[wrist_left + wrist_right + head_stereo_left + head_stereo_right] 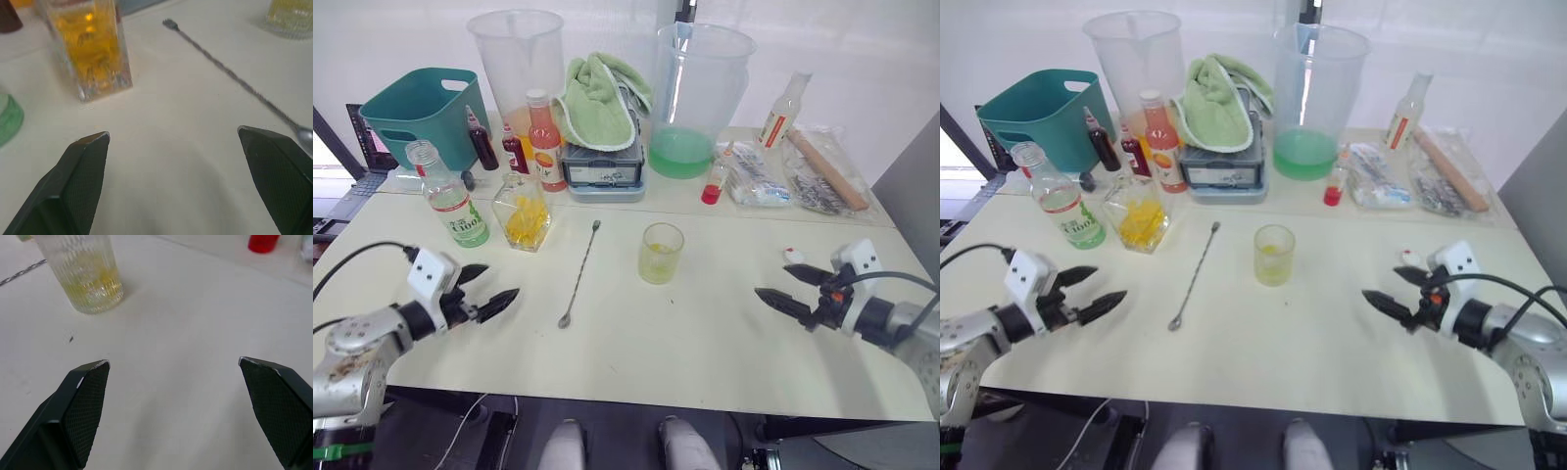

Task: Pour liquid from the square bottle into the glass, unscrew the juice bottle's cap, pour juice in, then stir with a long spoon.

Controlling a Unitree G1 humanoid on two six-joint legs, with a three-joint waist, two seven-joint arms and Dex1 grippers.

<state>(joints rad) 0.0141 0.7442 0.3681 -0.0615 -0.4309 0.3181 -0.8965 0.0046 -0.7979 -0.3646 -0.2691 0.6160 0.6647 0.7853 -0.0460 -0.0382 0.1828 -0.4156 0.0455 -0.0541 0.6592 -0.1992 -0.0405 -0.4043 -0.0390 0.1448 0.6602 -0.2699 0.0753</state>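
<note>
Both grippers are being held low over the table (pixel 705 343), empty. The left gripper (pixel 487 290) has its jaws spread wide with nothing between them; the right gripper (pixel 793 287) is likewise wide open and holding nothing.

The glass (pixel 662 253) is standing mid-table with a little yellow liquid already in it, so the first pour is being judged done. The square bottle (pixel 522 210) is standing upright just left of the long spoon (pixel 579 273), which is lying flat between it and the glass. The juice bottle (pixel 450 206) is standing at the left, beside the square bottle, apparently uncapped. A small white object near the right gripper is being taken for the cap (pixel 793 255).

Risks being judged: the juice bottle is tall and narrow, so a grasp high on it is likely to tip it against the square bottle; an open neck would spill. The glass is light and could be knocked during pouring. The thin spoon is lying flat and could slip when pinched.

Writing: the juice bottle's green-and-white label is showing large characters, including "C100". Other labels are too small to read.
</note>
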